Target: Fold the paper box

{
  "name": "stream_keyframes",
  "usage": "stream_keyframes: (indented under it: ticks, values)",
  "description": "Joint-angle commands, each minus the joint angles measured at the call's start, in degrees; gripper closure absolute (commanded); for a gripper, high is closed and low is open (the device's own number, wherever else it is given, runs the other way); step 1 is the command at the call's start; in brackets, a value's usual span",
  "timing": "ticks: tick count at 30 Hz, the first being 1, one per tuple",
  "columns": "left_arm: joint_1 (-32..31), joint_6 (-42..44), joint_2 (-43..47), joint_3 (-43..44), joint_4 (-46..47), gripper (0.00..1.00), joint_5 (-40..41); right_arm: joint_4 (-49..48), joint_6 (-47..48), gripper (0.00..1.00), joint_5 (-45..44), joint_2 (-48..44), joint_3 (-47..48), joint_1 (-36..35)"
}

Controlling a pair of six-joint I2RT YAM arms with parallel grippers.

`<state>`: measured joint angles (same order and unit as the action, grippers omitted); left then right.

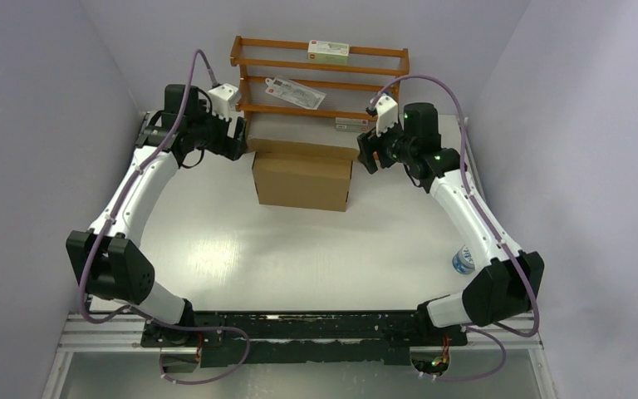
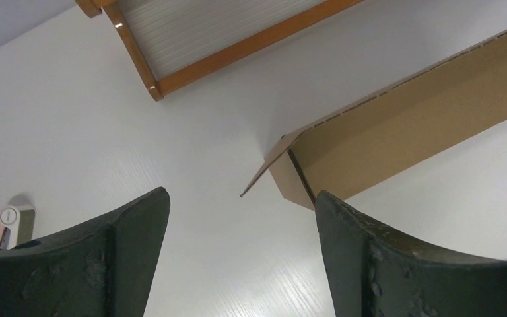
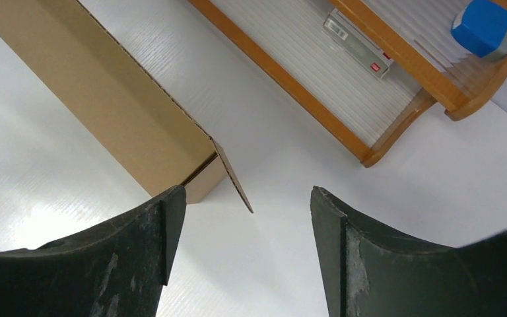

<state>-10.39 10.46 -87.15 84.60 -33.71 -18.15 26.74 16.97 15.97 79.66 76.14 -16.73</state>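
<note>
The brown cardboard paper box (image 1: 302, 174) stands on the white table (image 1: 299, 258) in front of the rack, with a back panel rising behind a lower front wall. My left gripper (image 1: 237, 137) is open and empty beside the box's left end. In the left wrist view the box's corner (image 2: 396, 125) with a small loose flap lies just ahead of my open gripper (image 2: 241, 198). My right gripper (image 1: 367, 150) is open and empty beside the box's right end. In the right wrist view the box (image 3: 105, 99) and its end flap sit ahead of my gripper (image 3: 247, 195).
An orange-brown wooden rack (image 1: 320, 79) with white printed cartons (image 1: 329, 51) stands right behind the box. A small blue-and-white item (image 1: 463, 261) lies at the table's right edge near the right arm. A small white item (image 2: 13, 218) lies left of the left gripper.
</note>
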Motion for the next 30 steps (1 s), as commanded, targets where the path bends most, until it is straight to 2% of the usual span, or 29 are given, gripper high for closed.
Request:
stream_keyframes:
  ticks: [1, 9, 17, 23, 30]
  values:
    - [1.3, 5.6, -1.7, 4.2, 0.5, 0.15, -5.0, 0.3, 3.1, 0.30, 4.7, 3.4, 2.5, 0.6]
    - [1.3, 11.9, -7.0, 7.6, -1.9, 0.22, -12.5, 1.8, 6.1, 0.47, 7.5, 5.9, 4.5, 0.7]
    - [1.3, 13.8, -9.6, 9.1, -3.9, 0.36, -14.2, 2.8, 7.5, 0.65, 10.4, 7.2, 5.6, 0.7]
    - [1.3, 14.4, -9.9, 9.5, -4.3, 0.43, -15.3, 3.6, 8.3, 0.72, 10.8, 7.5, 6.0, 0.7]
    - [1.3, 14.4, -10.5, 9.3, -4.3, 0.55, -17.1, 4.2, 8.6, 0.75, 11.1, 7.5, 5.8, 0.7]
